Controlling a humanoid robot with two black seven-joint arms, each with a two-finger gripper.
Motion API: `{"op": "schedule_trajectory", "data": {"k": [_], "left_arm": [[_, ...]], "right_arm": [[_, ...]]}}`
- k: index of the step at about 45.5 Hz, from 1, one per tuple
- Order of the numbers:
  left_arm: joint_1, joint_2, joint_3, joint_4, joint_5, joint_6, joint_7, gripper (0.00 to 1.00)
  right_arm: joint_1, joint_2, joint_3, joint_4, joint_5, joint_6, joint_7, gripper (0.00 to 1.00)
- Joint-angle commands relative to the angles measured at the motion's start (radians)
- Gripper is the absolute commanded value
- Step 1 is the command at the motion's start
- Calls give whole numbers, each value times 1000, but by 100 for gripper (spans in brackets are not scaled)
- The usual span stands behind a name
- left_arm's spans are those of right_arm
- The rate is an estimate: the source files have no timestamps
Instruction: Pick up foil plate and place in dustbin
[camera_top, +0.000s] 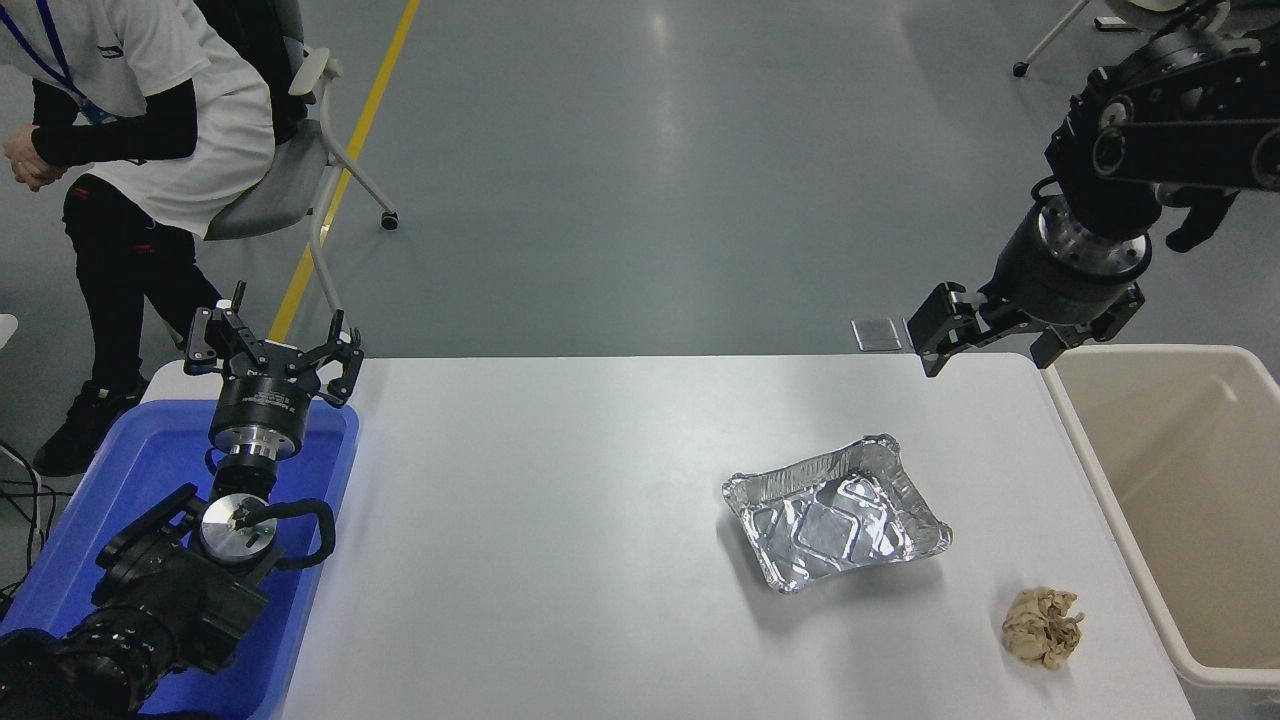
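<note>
The foil plate (835, 512), a shiny silver rectangular tray with ribbed sides, lies upright on the white table (560, 520), right of centre. The beige dustbin (1180, 500) stands at the table's right edge, open at the top. My right gripper (990, 345) hangs open and empty above the table's far right corner, well beyond and above the plate, beside the bin's far-left corner. My left gripper (272, 352) is parked open at the lower left, above the blue tub.
A crumpled tan paper ball (1043, 626) lies near the table's front right, between plate and bin. A blue plastic tub (160, 480) sits at the left edge. A person sits on a chair (290, 170) at the far left.
</note>
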Motion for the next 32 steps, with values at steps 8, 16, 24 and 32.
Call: {"op": "schedule_trajectory", "data": {"k": [8,16,24,32], "left_arm": [[0,0,0,0,0,1,0,99],[0,0,0,0,0,1,0,99],[0,0,0,0,0,0,0,99],[0,0,0,0,1,0,0,99]], "right_arm": [[2,1,0,0,1,0,1,100],[-1,0,2,0,0,0,1,100],[2,0,3,0,0,0,1,100],[-2,0,5,0,0,0,1,100]]}}
